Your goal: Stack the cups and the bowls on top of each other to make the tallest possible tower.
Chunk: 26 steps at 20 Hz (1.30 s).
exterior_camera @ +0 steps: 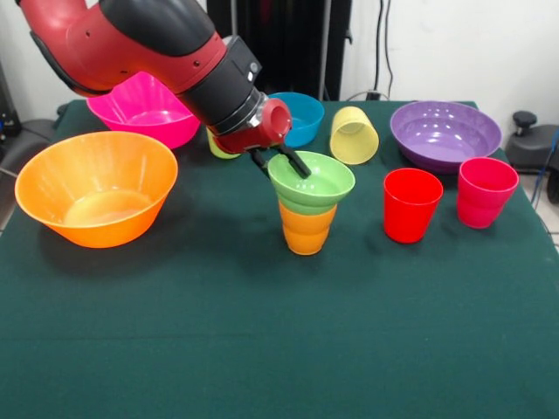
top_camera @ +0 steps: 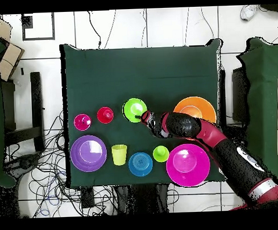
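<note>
- The gripper (exterior_camera: 281, 161) sits at the back-left rim of the small light green bowl (exterior_camera: 312, 182); its dark fingers (exterior_camera: 294, 162) appear to straddle that rim, fully open.
- The bowl rests on the orange ribbed cup (exterior_camera: 307, 229) at mid-table, forming the tower.
- Risk: a sideways drag on retreat could tip the bowl or topple the narrow cup.
- The small blue bowl (exterior_camera: 297, 118) waits behind the arm; reaching it may brush the stack.

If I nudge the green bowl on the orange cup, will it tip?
Probably. The green bowl overhangs the narrower orange cup, so it looks top-heavy. It seems light plastic, so a nudge may slide it off or topple both.
</note>
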Available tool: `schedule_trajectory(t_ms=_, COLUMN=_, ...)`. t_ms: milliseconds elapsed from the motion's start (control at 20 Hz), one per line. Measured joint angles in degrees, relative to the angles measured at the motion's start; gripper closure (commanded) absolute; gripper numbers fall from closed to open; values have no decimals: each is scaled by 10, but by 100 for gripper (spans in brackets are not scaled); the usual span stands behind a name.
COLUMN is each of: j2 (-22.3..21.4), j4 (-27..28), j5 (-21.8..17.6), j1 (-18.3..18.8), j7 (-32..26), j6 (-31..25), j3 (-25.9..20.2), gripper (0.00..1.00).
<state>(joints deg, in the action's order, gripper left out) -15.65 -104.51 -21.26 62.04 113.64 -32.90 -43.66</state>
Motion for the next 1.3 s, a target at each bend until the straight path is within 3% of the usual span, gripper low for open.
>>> schedule_trajectory(t_ms=1300, j2=-14, j4=0, j5=0, j1=0, j7=0, j6=0, j3=0, gripper=0)
